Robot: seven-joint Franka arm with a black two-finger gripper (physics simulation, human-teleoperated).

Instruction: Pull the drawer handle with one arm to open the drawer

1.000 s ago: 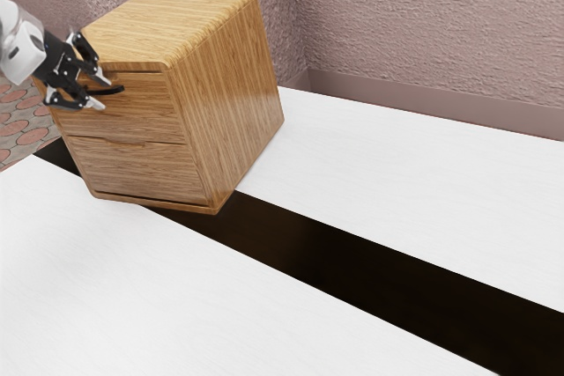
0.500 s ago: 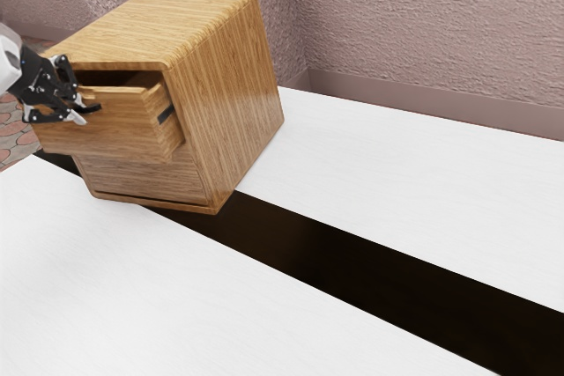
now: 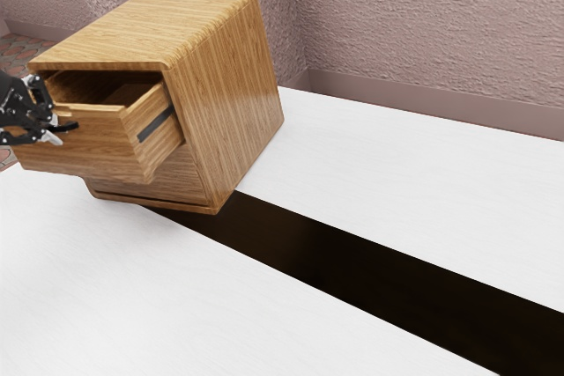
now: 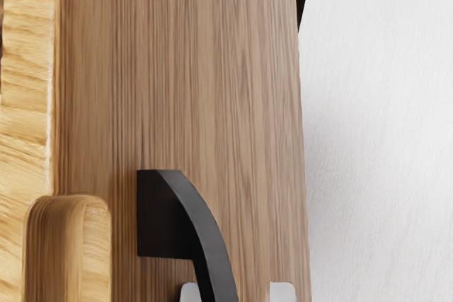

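Sitting at the exterior view's left edge, the gripper (image 3: 46,121) is against the front of the top drawer (image 3: 97,138) of the wooden cabinet (image 3: 225,85). The drawer stands well out, its inside open from above, with a black rail (image 3: 154,122) on its side. In the wrist view the black curved handle (image 4: 185,224) is on the drawer face, just under the hand. Cannot tell if the claw clamps it. The cabinet stands on the white table (image 3: 414,165), by the dark gap (image 3: 352,261).
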